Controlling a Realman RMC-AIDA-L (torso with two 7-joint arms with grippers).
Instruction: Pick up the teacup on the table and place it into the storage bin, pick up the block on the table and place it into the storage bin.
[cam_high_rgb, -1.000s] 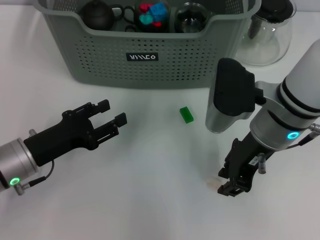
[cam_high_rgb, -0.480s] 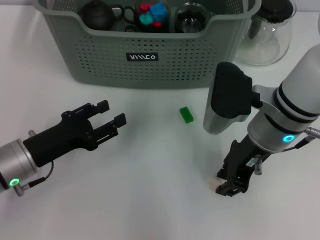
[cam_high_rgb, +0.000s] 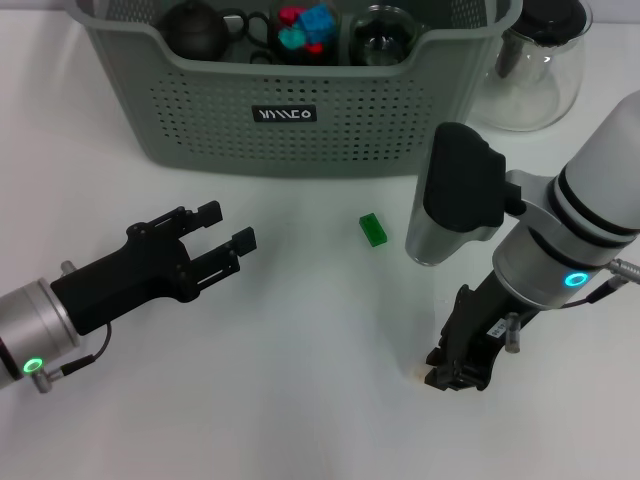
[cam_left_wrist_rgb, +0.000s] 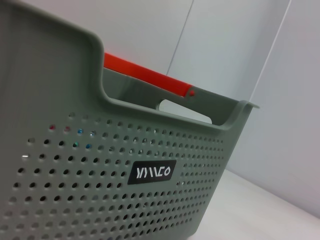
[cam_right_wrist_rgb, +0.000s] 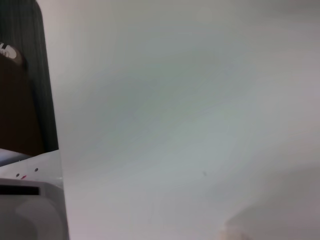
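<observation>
You are looking at a task that seems roughly half done, or less. The storage bin (cam_high_rgb: 290, 95) is standing at the far edge of the table (cam_high_rgb: 300, 400), and inside it a dark teapot, some red and blue pieces and a glass vessel are showing, so a teacup may already be among them, though you cannot confirm that. The block (cam_high_rgb: 374, 229), small and green, is lying on the table just in front of the bin's near wall, between the two arms and untouched. Your left gripper (cam_high_rgb: 220, 240) is hovering toward the near left side with its fingers spread wide and empty, pointing at the bin. Your right gripper (cam_high_rgb: 455, 372) is pressing down close to the table near the near right side; whether its fingers are holding anything, you cannot tell. A small pale thing beside it may be the teacup, but that is unclear.
</observation>
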